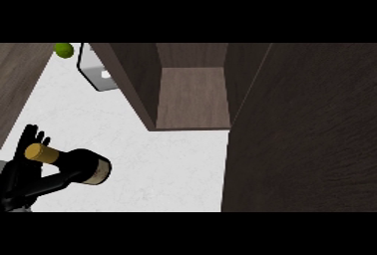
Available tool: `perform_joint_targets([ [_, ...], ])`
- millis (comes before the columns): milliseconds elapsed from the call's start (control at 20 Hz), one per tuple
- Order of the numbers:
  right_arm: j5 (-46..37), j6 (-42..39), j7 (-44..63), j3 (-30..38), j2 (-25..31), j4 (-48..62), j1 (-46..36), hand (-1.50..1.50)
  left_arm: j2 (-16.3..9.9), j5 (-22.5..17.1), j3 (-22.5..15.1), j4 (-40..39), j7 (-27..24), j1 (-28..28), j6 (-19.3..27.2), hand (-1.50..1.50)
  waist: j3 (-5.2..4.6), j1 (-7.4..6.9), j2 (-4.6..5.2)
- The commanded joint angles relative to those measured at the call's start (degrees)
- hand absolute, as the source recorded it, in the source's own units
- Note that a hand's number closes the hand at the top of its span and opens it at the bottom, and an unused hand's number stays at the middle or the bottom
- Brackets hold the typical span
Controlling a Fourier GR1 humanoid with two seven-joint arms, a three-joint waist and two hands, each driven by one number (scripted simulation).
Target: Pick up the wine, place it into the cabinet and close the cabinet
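The wine bottle (77,167) is dark with a gold cap and a pale band, and it stands upright on the white counter (169,169) at the lower left. My left hand (29,182) is open around it: the thumb curls beside the bottle and the fingers (33,134) rise behind the cap. The cabinet (193,97) stands open at the top centre, its brown shelf bare. Its dark door (309,139) is swung open and fills the right side. The bottle is left of and below the cabinet's opening. My right hand does not show.
A green round fruit (64,49) lies at the top left. Beside it is a pale grey object (99,74), partly behind the cabinet's left wall (136,79). A dark wood panel (18,84) borders the counter's left side.
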State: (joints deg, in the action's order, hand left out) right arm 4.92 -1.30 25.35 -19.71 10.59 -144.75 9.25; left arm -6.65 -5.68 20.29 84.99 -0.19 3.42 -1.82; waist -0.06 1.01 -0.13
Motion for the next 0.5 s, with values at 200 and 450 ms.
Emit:
perform_joint_targets([
  [200, 4.9, 1.7, 8.0, 2.4, 0.9, -13.9, -0.5, -1.5, 1.5, 0.4, -1.5, -6.8, -5.5, 0.3, -2.2, -1.5, 0.01, -0.47, -0.02],
  [450, 3.3, 1.0, 4.9, 0.6, 0.7, -13.0, 2.3, -1.5, 0.3, 0.3, -0.2, -16.2, -12.1, -1.7, -4.3, -1.5, 0.02, -0.12, 0.01],
])
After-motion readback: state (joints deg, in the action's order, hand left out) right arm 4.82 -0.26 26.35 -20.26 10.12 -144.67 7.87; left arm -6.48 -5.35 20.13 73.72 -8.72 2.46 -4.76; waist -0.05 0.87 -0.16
